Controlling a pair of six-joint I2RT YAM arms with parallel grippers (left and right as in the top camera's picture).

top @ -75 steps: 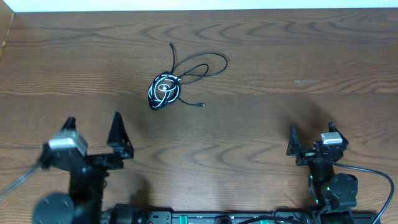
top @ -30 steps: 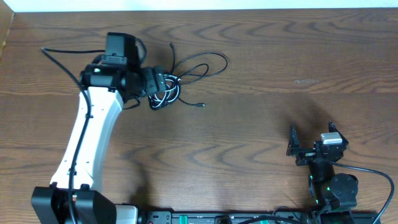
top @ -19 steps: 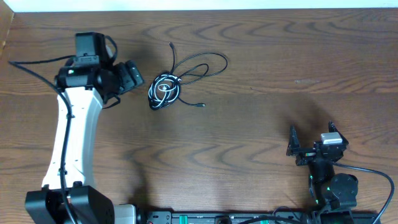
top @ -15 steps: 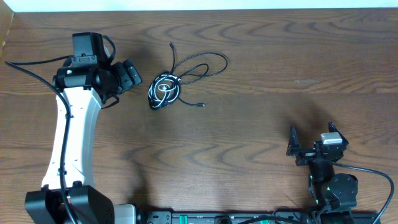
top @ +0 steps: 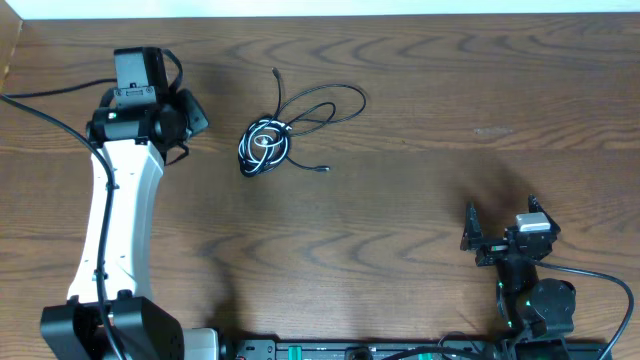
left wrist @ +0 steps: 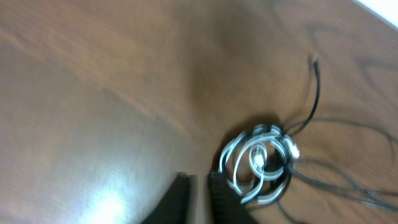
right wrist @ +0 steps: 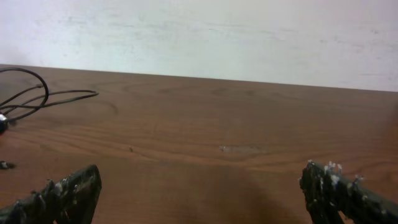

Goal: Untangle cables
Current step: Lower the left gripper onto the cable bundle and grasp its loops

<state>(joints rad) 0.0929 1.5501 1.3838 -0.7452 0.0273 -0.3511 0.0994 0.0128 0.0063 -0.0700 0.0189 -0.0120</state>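
Observation:
The cables [top: 264, 147] lie tangled on the wooden table: a tight black-and-white coil with thin black loops [top: 330, 104] running off to the right. My left gripper [top: 195, 115] hovers to the left of the coil, clear of it. In the left wrist view the coil [left wrist: 261, 165] lies just right of my left gripper [left wrist: 200, 180], whose jaws stand almost together with nothing between them. My right gripper [top: 500, 217] rests open at the front right, far from the cables. In the right wrist view my right gripper [right wrist: 205, 193] is spread wide and a black cable loop [right wrist: 37, 93] shows at the far left.
The table [top: 430, 170] is dark wood, with a pale wall along its far edge [right wrist: 205, 31]. The left arm's white link [top: 115, 230] stretches from the front left toward the back. Thick black arm wires [top: 590, 275] trail by the right base.
My left arm reached out to the coil, then drew back to the left of it. Its jaws have just closed on nothing. The cables and right arm have not moved.

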